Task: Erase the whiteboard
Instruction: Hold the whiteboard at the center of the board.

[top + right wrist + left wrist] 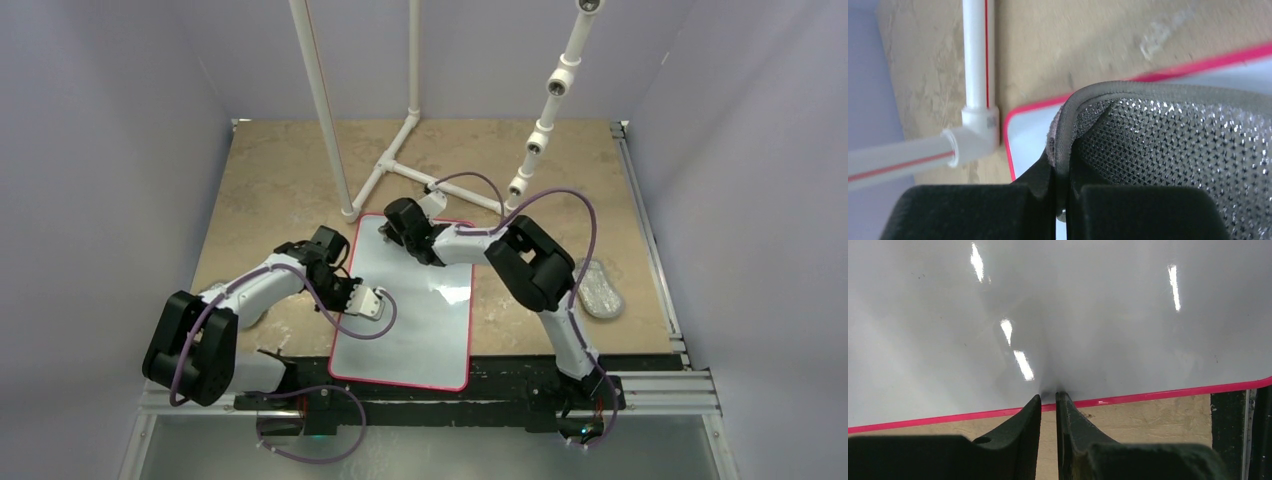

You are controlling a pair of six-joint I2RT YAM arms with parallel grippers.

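Note:
The whiteboard [420, 320], glossy white with a thin red border, lies flat on the tan table; no writing shows on it. My left gripper [372, 302] is slightly open and empty, its tips [1048, 396] resting at the board's left red edge [1148, 395]. My right gripper [392, 232] is at the board's far left corner [1025, 135]. It is shut [1060, 165] on the edge of a grey-silver mesh pad [1168, 145], which lies over the board surface there.
A white PVC pipe frame [385, 165] stands just behind the board, its elbow [975, 125] close to the corner. A second silver wrinkly pad [598, 288] lies on the table at the right. A black strip [500, 375] runs along the near edge.

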